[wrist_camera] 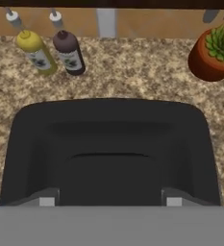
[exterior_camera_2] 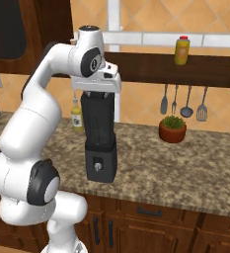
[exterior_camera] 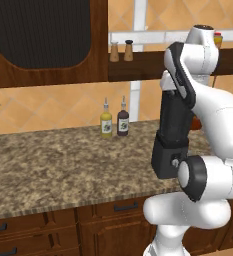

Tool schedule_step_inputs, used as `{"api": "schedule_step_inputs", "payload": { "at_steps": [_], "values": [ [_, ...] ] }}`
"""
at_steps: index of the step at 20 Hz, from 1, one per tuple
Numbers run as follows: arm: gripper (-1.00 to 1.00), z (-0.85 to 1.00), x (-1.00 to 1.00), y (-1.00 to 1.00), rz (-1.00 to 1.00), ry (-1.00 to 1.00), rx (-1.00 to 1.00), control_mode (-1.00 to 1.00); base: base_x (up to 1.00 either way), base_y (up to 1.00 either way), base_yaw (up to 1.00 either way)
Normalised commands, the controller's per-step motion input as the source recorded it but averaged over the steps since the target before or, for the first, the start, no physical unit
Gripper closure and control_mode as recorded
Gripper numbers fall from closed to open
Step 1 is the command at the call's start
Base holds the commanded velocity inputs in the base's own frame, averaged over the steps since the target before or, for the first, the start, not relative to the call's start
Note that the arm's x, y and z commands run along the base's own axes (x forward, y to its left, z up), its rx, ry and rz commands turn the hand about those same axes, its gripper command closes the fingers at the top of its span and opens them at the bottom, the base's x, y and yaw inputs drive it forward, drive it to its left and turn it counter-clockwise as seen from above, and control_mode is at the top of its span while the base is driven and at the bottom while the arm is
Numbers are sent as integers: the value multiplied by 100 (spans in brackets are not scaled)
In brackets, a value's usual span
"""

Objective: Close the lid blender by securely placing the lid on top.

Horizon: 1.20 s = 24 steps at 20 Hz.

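Tool [exterior_camera_2: 97, 92] sits atop tall black blender [exterior_camera_2: 99, 143].

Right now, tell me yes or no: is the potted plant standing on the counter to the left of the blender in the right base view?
No. The potted plant stands on the counter to the right of the blender, below the hanging utensils.

— What's that arm [exterior_camera_2: 32, 123] made of, then?
— Smooth, glossy white shells, all rounded and fat, with dark grey discs capping the joints.
— Any markings?
— A small light emblem on the dark disc near the wrist. The hand [exterior_camera_2: 96, 81] is a flat white block.
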Motion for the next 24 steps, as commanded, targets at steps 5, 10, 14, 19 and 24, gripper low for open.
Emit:
{"api": "schedule_step_inputs", "payload": {
  "at_steps": [5,10,14,19,24],
  "values": [
    [-100,-29,4,0,0,2,-4,-100,0,0,0],
    [-100,0,5,0,0,15,-5,-100,0,0,0],
    [-100,-31,-16,0,0,-1,0,-100,0,0,0],
    [-100,-44,0,0,0,36,0,-100,0,0,0],
    [-100,-8,11,0,0,8,0,-100,0,0,0]
  ]
}}
